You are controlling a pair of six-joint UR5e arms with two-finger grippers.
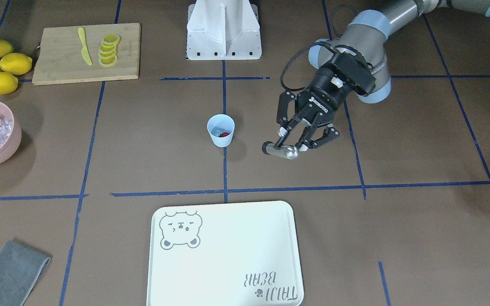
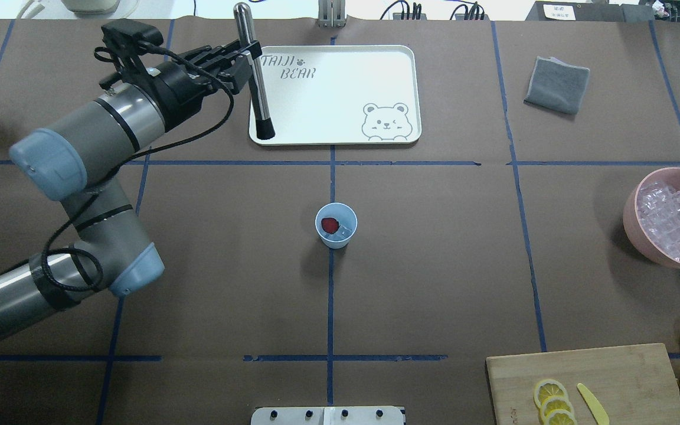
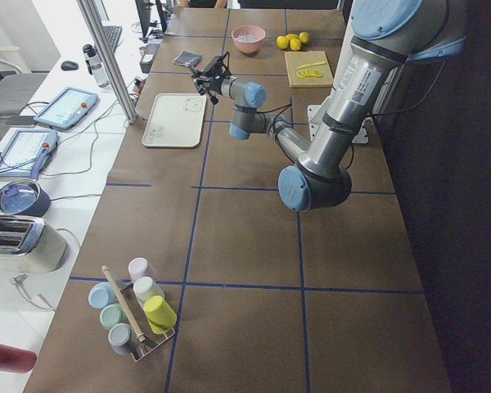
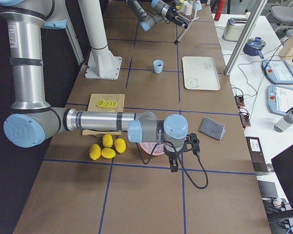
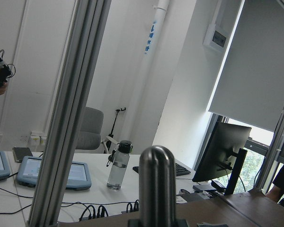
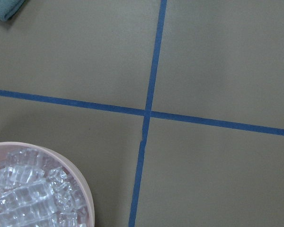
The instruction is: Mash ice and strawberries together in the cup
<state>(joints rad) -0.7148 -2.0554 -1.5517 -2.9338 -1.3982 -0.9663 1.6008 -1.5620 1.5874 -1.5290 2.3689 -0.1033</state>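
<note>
The pale-blue cup [image 2: 336,225] stands at the table's middle and also shows in the front view [image 1: 220,130]. Inside it lie a red strawberry [image 2: 329,224] and clear ice [image 2: 344,232]. My left gripper [image 2: 239,62] is shut on a steel muddler [image 2: 255,77] with a black end and holds it roughly level above the table. In the front view the left gripper [image 1: 292,142] is off to the cup's side, well apart from it. The muddler's rounded top [image 5: 157,184] shows at the bottom of the left wrist view. My right gripper [image 4: 185,146] hovers near the pink bowl; it is open.
A pink bowl [image 2: 632,212] full of ice cubes [image 2: 673,221] stands at the right. A white bear tray [image 2: 340,88] lies at the far side. A grey cloth [image 2: 556,84], a wooden cutting board [image 2: 629,378] with lemon slices [image 2: 552,398] and a yellow knife, and whole lemons [image 1: 0,66] lie around.
</note>
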